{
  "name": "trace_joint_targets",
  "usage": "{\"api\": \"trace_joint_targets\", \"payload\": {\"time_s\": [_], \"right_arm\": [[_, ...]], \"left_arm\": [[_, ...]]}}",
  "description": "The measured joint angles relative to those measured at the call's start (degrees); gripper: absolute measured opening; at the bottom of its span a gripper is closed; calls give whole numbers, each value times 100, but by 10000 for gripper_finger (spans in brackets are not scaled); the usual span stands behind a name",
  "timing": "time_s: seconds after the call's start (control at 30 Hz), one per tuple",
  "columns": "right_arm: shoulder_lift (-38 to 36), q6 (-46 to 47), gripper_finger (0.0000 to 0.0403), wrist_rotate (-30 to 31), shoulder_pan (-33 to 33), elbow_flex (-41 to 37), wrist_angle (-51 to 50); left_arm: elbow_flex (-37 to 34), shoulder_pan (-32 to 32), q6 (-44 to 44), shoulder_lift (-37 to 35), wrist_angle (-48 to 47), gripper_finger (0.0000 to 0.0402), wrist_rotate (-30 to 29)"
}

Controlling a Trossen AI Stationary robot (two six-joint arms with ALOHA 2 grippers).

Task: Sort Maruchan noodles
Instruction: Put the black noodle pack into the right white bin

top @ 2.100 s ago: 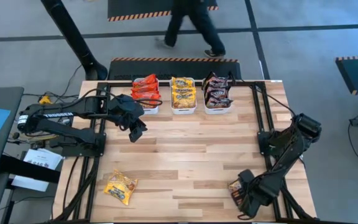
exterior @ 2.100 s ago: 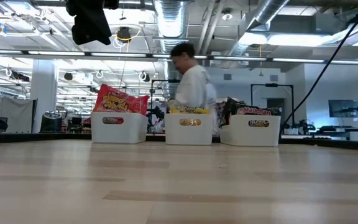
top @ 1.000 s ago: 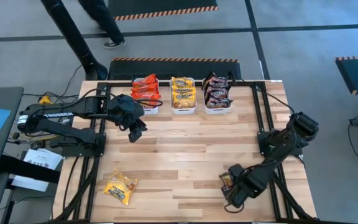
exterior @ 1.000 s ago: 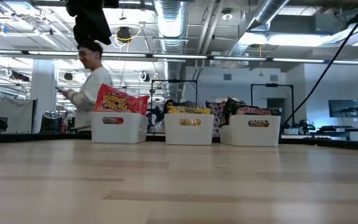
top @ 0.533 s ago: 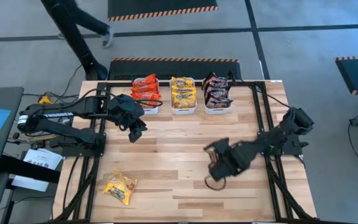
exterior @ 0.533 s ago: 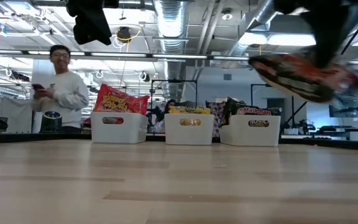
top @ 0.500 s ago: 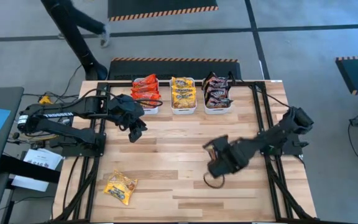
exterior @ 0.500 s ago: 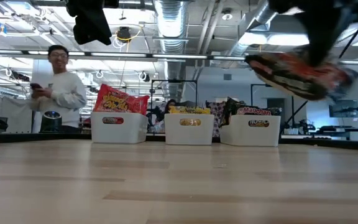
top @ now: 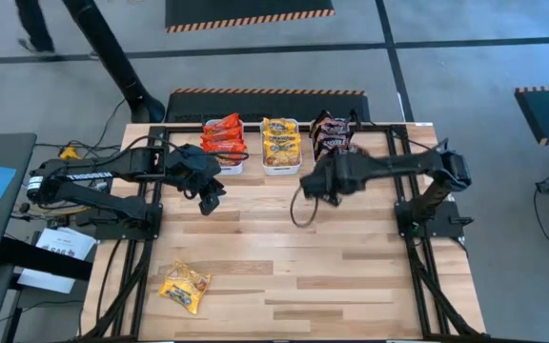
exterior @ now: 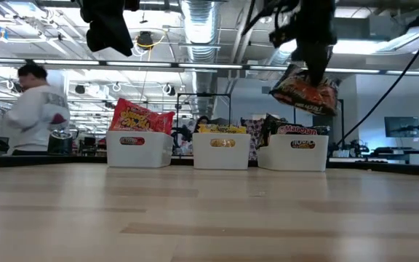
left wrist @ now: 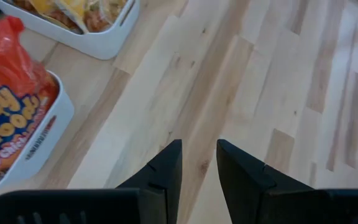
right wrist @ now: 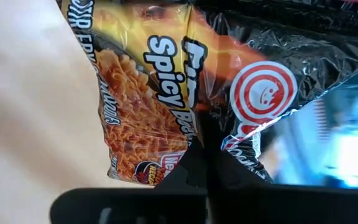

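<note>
1. Since a moment ago, the right arm has swung from mid-bench up toward the back row, carrying a dark packet (exterior: 305, 92) with it; a person (exterior: 31, 109) has walked further to the side of the room.
2. Right gripper (top: 315, 183) hangs just in front of the rightmost white tub (top: 335, 168), jaws pressed tight on the dark packet's edge, the packet dangling above the bench (top: 284, 257).
3. Seen from the right wrist, that packet (right wrist: 185, 93) is black with orange noodle print and a red round logo.
4. Left gripper (top: 208, 200) hovers just in front of the leftmost tub (top: 229, 168), jaws slightly apart and holding nothing; its fingers (left wrist: 166, 165) show bare wood between them.
5. Red packets (top: 223, 136) fill the left tub, yellow packets (top: 280, 141) the middle tub (top: 282, 170), dark packets (top: 333, 138) the right one.
6. One yellow packet (top: 185, 287) lies alone on the bench near its front left corner, well apart from both grippers.
</note>
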Motion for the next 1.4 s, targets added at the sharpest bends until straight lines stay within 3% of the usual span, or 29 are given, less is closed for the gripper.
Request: {"api": "trace_joint_targets", "payload": {"time_s": [0.27,0.37,0.57,0.8,1.23,1.4], "right_arm": [[-2,-1735,7,1756,-1392,0,299],[-6,-2398,7,1990,-1870,2,842],[-6,-3400,8,1884,-2569,2,2001],[-17,-4046,8,1713,-2873,-148,2714],[-10,-4037,8,1539,-2764,-911,3273],[-8,-4035,8,1160,-2698,-1126,3501]], "left_arm": [[0,2,4,0,0,86,-377],[0,2,4,0,0,86,-503],[0,2,7,0,0,86,-719],[0,2,4,0,0,86,-1038],[0,243,-26,0,0,86,-1215],[0,422,-2,0,0,86,-1215]]}}
